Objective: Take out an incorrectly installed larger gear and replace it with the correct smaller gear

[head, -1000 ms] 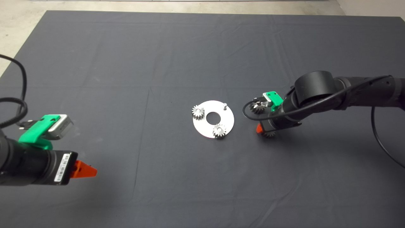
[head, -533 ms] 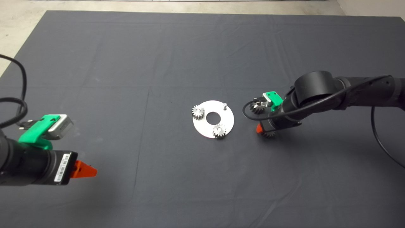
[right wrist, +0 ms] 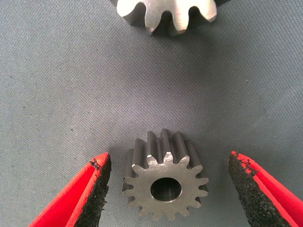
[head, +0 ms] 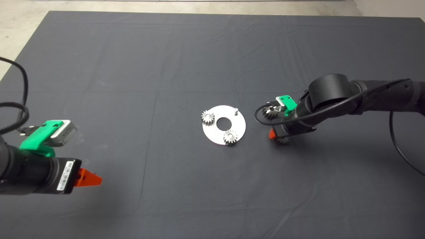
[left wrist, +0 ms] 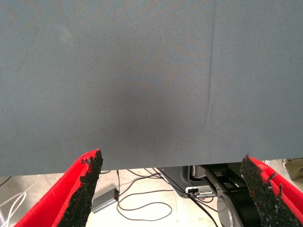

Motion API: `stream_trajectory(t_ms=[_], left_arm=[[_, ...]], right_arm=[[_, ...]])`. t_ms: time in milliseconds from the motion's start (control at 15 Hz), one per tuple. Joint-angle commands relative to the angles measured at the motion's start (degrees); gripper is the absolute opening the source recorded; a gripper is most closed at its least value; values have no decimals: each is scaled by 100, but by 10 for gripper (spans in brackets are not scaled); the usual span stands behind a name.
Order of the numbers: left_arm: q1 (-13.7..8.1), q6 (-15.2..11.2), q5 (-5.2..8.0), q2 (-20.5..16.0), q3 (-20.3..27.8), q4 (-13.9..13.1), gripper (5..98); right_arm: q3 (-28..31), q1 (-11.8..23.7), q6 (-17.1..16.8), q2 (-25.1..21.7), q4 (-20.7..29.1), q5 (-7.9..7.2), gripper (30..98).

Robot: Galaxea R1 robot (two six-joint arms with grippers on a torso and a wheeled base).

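The smaller gear point(right wrist: 165, 189), with short fine teeth and a round bore, lies flat on the mat to the right of the round metal plate point(head: 239, 127). My right gripper point(right wrist: 168, 157) is open and low over it, one finger on each side, pads not touching. In the head view the arm covers most of this gear point(head: 283, 141). The larger gear point(head: 270, 113) with long pointed teeth lies on the mat just beyond, its edge also showing in the right wrist view point(right wrist: 165, 14). My left gripper point(head: 88, 179) waits open at the lower left.
The plate carries two small gears, one at its left point(head: 208, 117) and one at its front point(head: 230, 136), plus a bare pin point(head: 235, 110) at the back right. A black cable point(head: 262, 120) loops off the right wrist near the larger gear.
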Motion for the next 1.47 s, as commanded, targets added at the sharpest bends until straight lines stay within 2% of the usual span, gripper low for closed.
stream_trajectory(t_ms=[0,533,1400], left_arm=[[-48,-2,17,-17,78,-25,744],[-48,-2,17,-8,78,-16,744],[-48,15,17,0,30,-16,744]], right_arm=[[-26,60,35,25,-2,-519,659],[-43,56,39,33,20,-527,659],[-131,64,43,42,353,-527,659]])
